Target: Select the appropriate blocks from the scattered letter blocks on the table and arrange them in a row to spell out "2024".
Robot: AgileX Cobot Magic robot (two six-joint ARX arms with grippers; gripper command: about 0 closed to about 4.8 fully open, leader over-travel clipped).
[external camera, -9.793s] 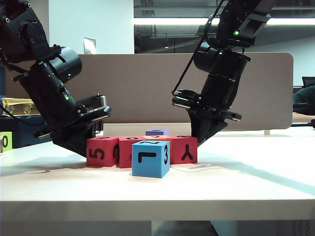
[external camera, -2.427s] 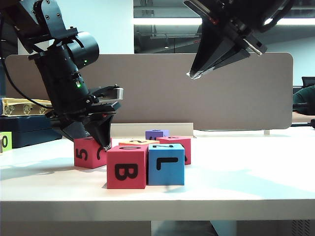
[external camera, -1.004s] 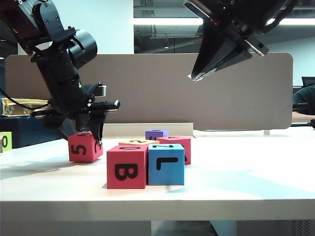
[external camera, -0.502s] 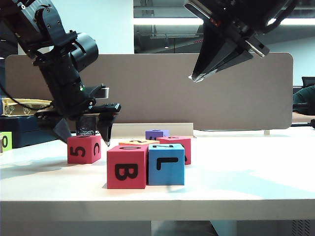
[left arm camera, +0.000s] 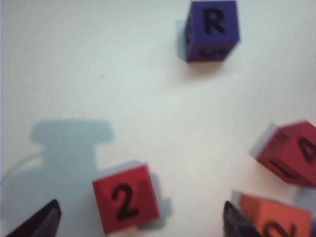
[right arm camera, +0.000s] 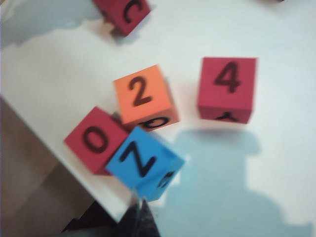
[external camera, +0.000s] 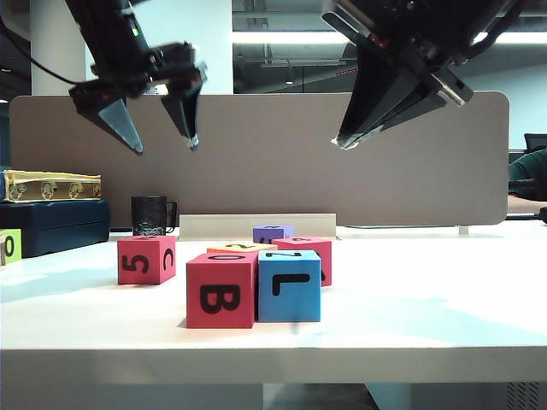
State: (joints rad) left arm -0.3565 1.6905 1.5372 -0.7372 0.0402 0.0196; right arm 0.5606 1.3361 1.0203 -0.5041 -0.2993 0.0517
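Observation:
On the white table [external camera: 427, 325] the scattered letter blocks form a loose cluster. A red block [external camera: 147, 259] showing 5 and C stands alone at the left; its top reads 2 [left arm camera: 127, 205]. My left gripper [external camera: 164, 143] hangs high above it, open and empty, its dark fingertips [left arm camera: 42, 222] wide apart. A red block marked B [external camera: 220, 289] has 0 on top [right arm camera: 95, 139]. Behind it lie an orange block [right arm camera: 143, 98] topped 2 and a red block [right arm camera: 228, 86] topped 4. My right gripper [external camera: 342, 141] is raised at the upper right, shut and empty [right arm camera: 139, 217].
A blue block marked L [external camera: 289, 284] touches the B block's right side. A purple R block [left arm camera: 211, 29] sits farther back. A black mug [external camera: 152, 215], a brown divider panel [external camera: 256, 154] and a yellow-green 0 cube [external camera: 8, 246] stand behind and at the left.
My left gripper opened wide and rose high above the table. The red 5 block stays on the table. The right arm rose too.

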